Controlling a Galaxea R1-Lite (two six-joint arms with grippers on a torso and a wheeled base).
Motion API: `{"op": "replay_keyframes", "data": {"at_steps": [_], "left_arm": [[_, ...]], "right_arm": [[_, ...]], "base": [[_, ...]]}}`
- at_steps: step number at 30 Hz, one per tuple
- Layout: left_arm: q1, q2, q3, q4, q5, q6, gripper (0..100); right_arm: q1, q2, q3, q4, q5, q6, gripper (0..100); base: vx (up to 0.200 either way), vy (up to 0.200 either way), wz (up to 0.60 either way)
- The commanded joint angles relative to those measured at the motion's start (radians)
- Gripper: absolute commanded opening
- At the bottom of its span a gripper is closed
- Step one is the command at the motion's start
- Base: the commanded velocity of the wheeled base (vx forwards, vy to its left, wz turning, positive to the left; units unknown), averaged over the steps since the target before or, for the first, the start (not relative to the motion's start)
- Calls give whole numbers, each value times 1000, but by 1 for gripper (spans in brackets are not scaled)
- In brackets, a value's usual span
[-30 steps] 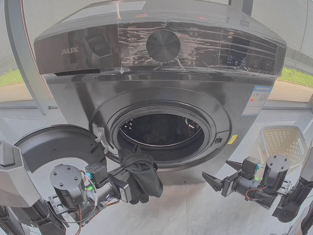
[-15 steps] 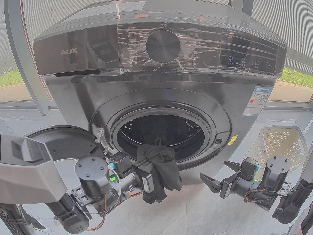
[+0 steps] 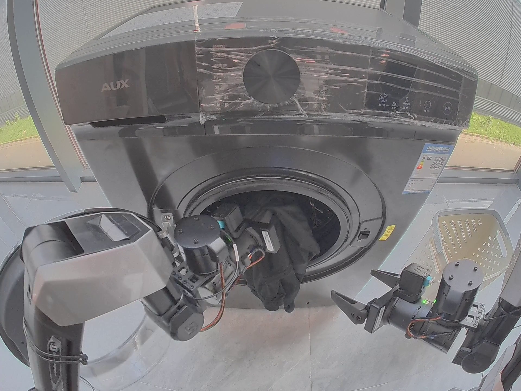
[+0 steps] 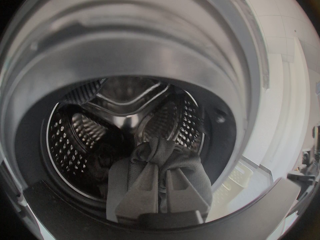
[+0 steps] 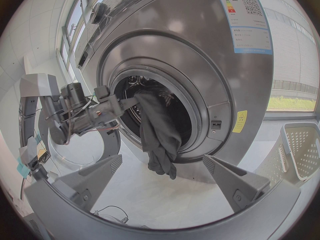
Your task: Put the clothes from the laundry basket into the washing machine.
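Note:
A dark garment (image 3: 282, 270) is clamped in my left gripper (image 3: 285, 221), which is at the mouth of the washing machine's drum (image 3: 325, 221). The garment's top is inside the opening and its lower part hangs over the door rim (image 3: 331, 270) toward the floor. In the left wrist view the left gripper (image 4: 162, 184) is shut on bunched grey cloth (image 4: 160, 152), with the perforated drum (image 4: 66, 140) behind it. My right gripper (image 3: 355, 286) hangs open and holds nothing, low in front of the machine's right side. The beige laundry basket (image 3: 468, 212) stands on the floor to the right.
The washer door (image 3: 8, 310) is swung open to the left, behind my left arm. Pale tiled floor (image 3: 304, 348) lies in front of the machine. In the right wrist view the basket (image 5: 286, 140) sits close to the machine's side panel (image 5: 246, 94).
My left arm has risen and pushed forward, carrying the garment from below the door rim into the drum opening. The right gripper has barely moved.

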State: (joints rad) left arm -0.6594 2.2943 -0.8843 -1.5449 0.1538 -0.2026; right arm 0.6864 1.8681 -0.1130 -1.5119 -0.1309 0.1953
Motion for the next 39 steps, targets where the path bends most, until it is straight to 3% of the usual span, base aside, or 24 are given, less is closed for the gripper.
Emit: {"op": "replay_keyframes", "data": {"at_steps": [1, 11, 19, 26, 29, 31, 39], "left_arm": [[23, 126, -162, 25, 33, -1, 0], [26, 179, -203, 115, 30, -5, 0], [55, 321, -453, 210, 24, -5, 0], [73, 399, -670, 330, -11, 8, 0], [95, 462, -878, 428, 13, 9, 0], [113, 487, -947, 474, 36, 9, 0], [121, 491, -976, 493, 46, 9, 0]], "right_arm": [[2, 26, 9, -2, 0, 3, 100], [13, 28, 9, -2, 0, 6, 100], [15, 34, 7, -2, 0, 7, 100], [16, 42, 7, -2, 0, 7, 100], [22, 49, 9, -2, 0, 9, 100], [36, 49, 10, -2, 0, 10, 100], [44, 49, 9, -2, 0, 15, 100]], "base": [[0, 0, 0], [0, 0, 0], [0, 0, 0], [0, 0, 0], [0, 0, 0], [0, 0, 0], [0, 0, 0]]}}
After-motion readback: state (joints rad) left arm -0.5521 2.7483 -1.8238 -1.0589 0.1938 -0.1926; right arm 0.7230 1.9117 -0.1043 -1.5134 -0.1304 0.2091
